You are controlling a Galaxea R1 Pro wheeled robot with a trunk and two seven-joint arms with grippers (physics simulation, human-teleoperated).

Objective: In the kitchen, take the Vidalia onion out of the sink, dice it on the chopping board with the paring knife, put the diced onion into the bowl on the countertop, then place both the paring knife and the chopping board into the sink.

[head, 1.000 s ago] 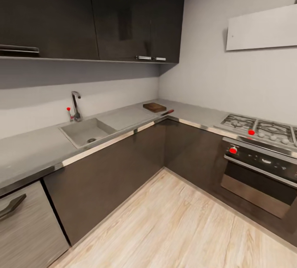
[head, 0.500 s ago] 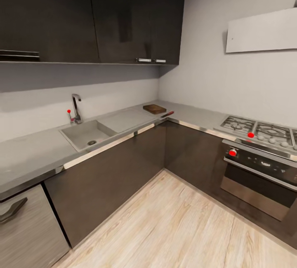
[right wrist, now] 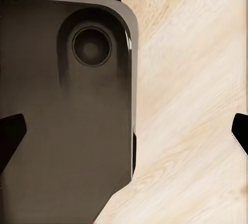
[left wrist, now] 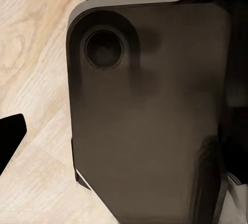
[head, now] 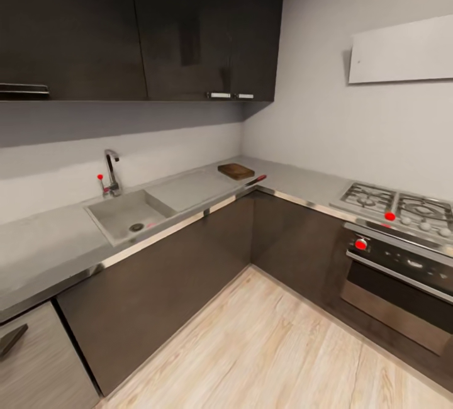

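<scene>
The chopping board (head: 236, 171) lies on the grey bench (head: 50, 239) near the corner, the knife (head: 255, 180) just beside it at the front edge. The sink (head: 126, 214) sits well apart along the bench, tap (head: 112, 171) behind it. Both hands hang over the wooden floor (head: 270, 346), right hand (right wrist: 124, 131) with fingers apart; the left I cannot tell.

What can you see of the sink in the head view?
The sink is a rectangular grey basin set into the countertop, with a dark round drain near its front. A flat drainboard runs on toward the chopping board. A curved chrome faucet with a red dot stands behind it.
</scene>
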